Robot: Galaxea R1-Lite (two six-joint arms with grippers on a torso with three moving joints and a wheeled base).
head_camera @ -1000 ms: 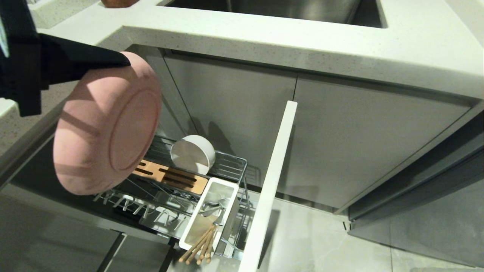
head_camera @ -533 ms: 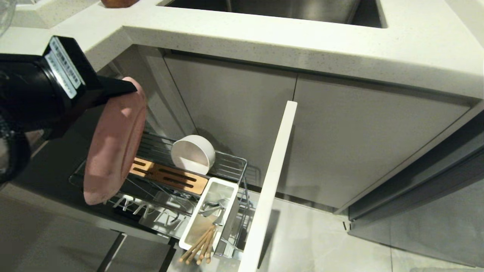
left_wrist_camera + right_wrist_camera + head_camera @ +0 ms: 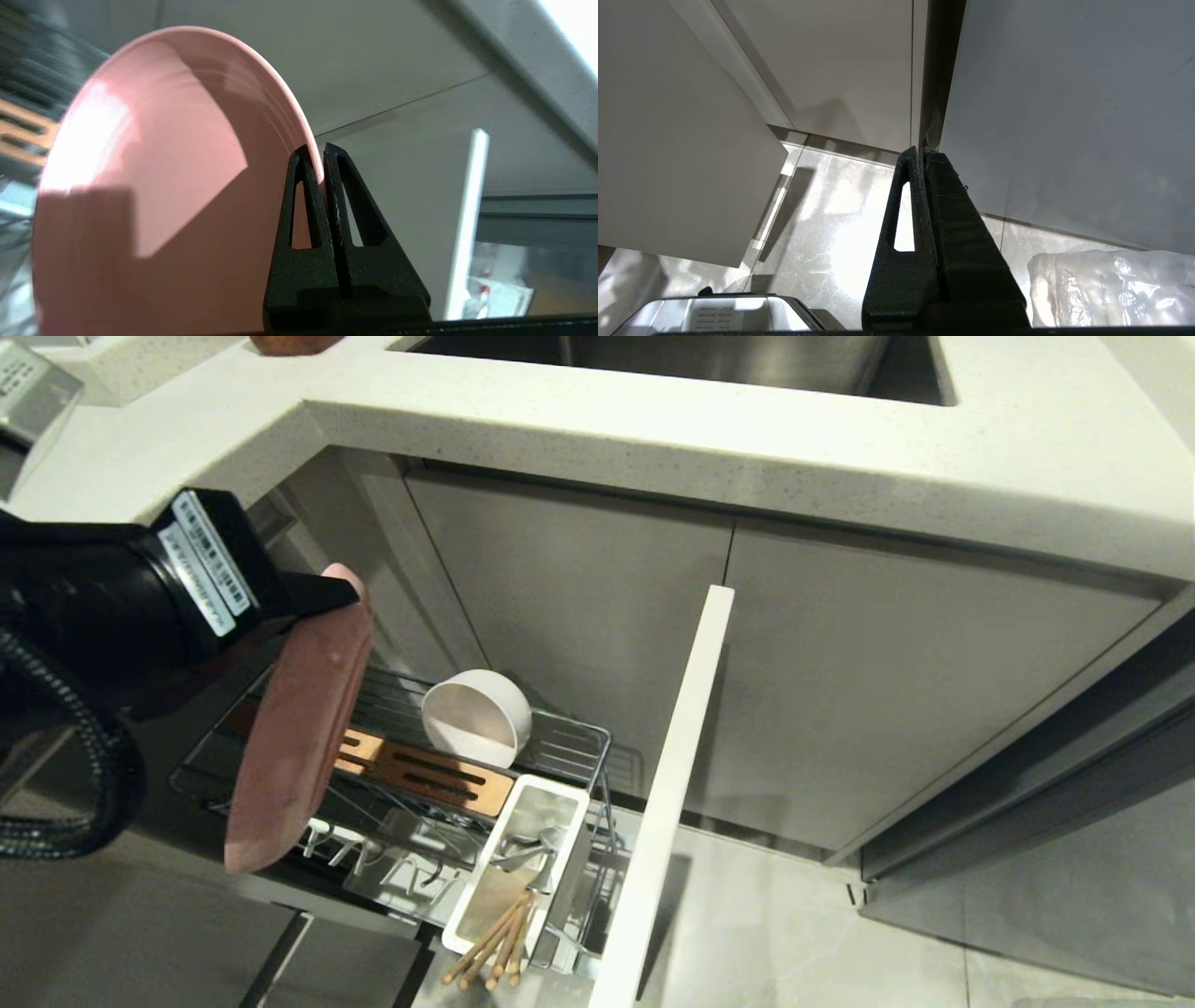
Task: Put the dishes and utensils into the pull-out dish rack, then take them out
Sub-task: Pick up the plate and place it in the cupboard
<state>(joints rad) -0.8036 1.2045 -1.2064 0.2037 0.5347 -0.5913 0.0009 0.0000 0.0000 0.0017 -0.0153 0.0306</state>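
In the head view, the wide, oval, matte pink plate is held nearly on edge above the left part of the pull-out chrome wire dish rack, which is drawn out from beneath the pale speckled stone countertop. The plate's upper rim is pinched by the black left gripper, whose jaws are closed tight on it. The plate's lower edge hangs over the row of chrome prongs; whether it touches them cannot be told. Behind the plate lies the slotted light-wood strip, and beyond that the round cream-white bowl is tipped on its side on the wire grid. The white rectangular utensil caddy sits at the near right corner of the rack, with the shiny metal spoon inside it and the thin light-wood chopsticks sticking out over its near end. The rack's pale grey cabinet front is seen edge-on to the right of the caddy.

In the left wrist view, the plate's concave pink face is seen, its rim clamped between the two black fingers.

In the right wrist view, the right gripper is seen with its jaws pressed together on nothing, hanging over the grey marbled floor beside flat cabinet panels.
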